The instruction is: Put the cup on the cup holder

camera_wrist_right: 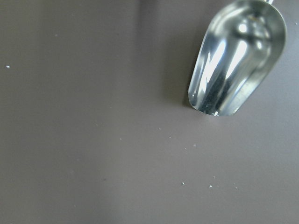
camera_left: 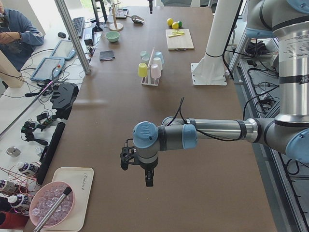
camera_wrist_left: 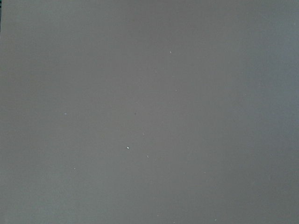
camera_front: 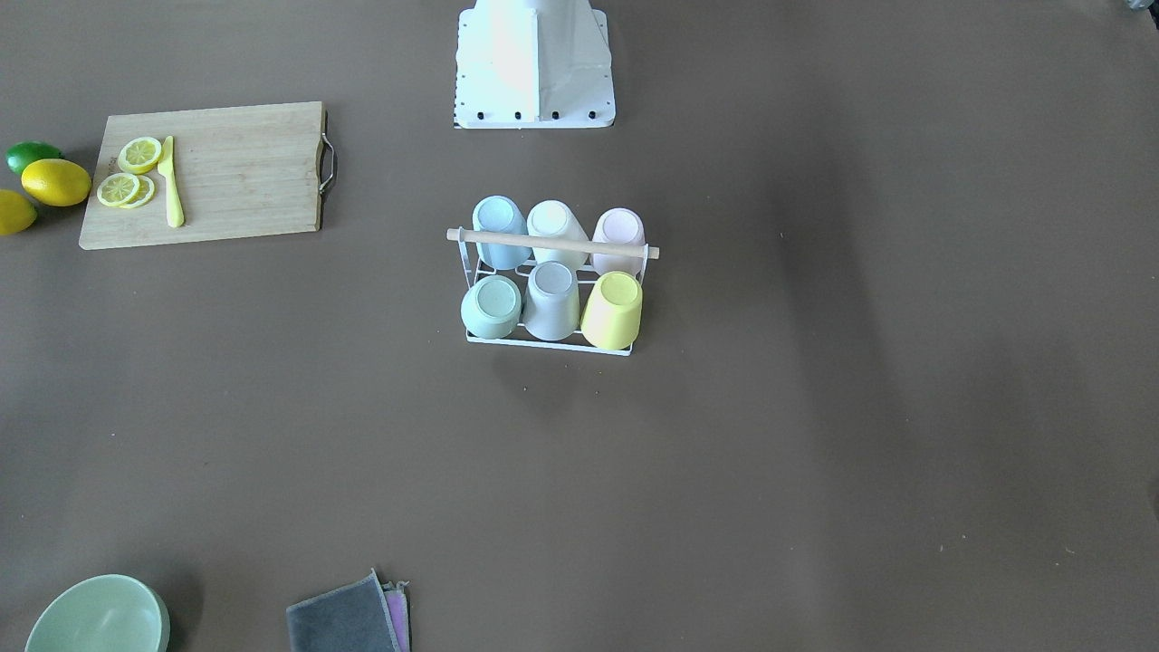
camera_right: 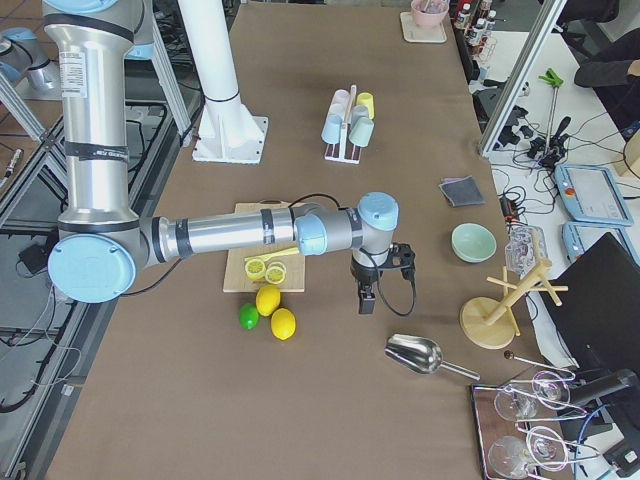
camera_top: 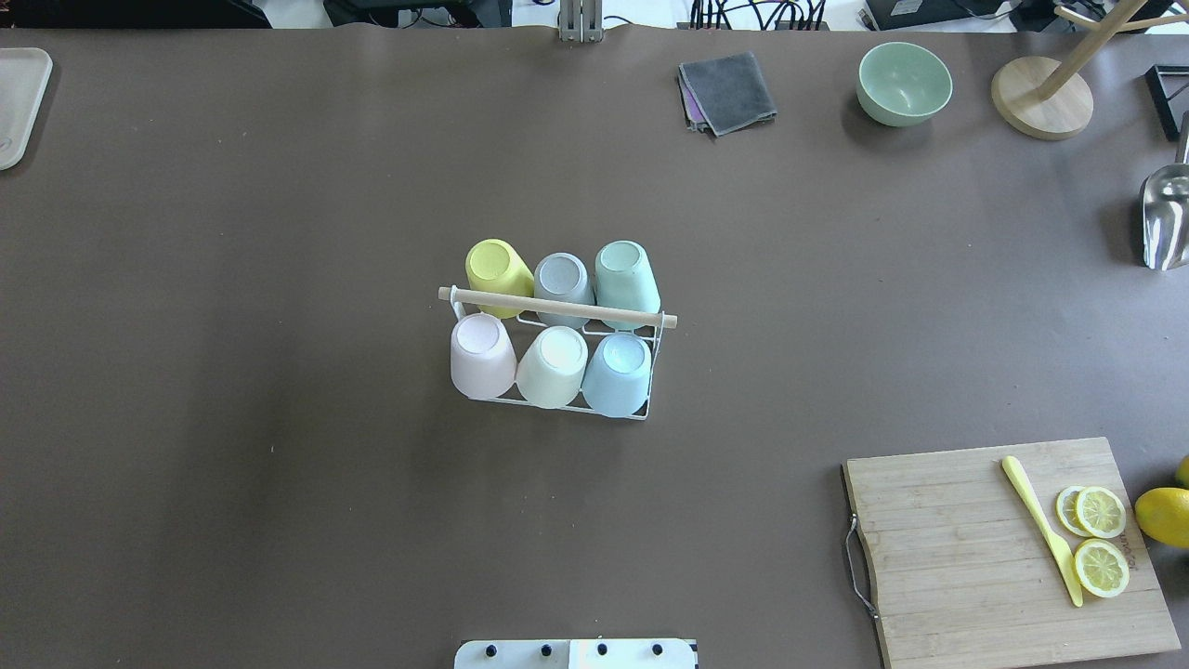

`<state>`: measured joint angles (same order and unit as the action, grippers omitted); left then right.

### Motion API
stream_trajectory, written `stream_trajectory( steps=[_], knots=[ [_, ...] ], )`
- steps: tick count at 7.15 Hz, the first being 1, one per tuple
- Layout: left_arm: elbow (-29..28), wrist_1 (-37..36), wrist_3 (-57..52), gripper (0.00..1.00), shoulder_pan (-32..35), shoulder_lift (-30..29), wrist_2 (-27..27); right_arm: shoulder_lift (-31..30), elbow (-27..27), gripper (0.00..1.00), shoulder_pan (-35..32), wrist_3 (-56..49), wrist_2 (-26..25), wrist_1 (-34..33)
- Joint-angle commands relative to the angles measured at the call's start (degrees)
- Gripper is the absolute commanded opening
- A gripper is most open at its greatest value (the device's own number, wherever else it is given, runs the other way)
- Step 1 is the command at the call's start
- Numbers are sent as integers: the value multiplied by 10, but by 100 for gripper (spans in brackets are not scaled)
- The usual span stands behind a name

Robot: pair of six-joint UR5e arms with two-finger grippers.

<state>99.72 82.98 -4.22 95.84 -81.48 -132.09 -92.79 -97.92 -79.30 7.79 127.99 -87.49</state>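
The cup holder point(camera_top: 557, 308), a white wire rack with a wooden rod handle, stands mid-table; it also shows in the front-facing view point(camera_front: 552, 243). Several upturned cups fill it: yellow point(camera_top: 497, 265), grey point(camera_top: 562, 277), green point(camera_top: 624, 269), pink point(camera_top: 481, 353), cream point(camera_top: 553, 364), blue point(camera_top: 618, 372). My left gripper point(camera_left: 140, 174) hangs over bare table far to the rack's left, seen only in the exterior left view. My right gripper point(camera_right: 368, 300) hangs near the lemons, seen in the exterior right view and, small, at the top of the exterior left view. I cannot tell whether either is open or shut.
A cutting board point(camera_top: 957, 548) with a yellow knife and lemon slices lies at the right front. A green bowl point(camera_top: 904, 82), grey cloth point(camera_top: 729, 88), wooden stand point(camera_top: 1040, 98) and metal scoop point(camera_wrist_right: 238, 56) sit at the far right. A tray point(camera_top: 19, 102) is far left.
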Motion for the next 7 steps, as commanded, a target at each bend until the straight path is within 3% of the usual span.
stream_trajectory(
  steps=[1, 3, 7],
  knots=[
    [3, -1, -2, 99, 3, 2, 0, -33, 5, 100, -100, -129, 25, -47],
    [7, -1, -2, 99, 8, 3, 1, -26, 1, 100, -144, -183, 25, -90],
    [14, -2, -3, 99, 11, 11, 1, -20, -21, 100, -144, -182, 23, -91]
  ],
)
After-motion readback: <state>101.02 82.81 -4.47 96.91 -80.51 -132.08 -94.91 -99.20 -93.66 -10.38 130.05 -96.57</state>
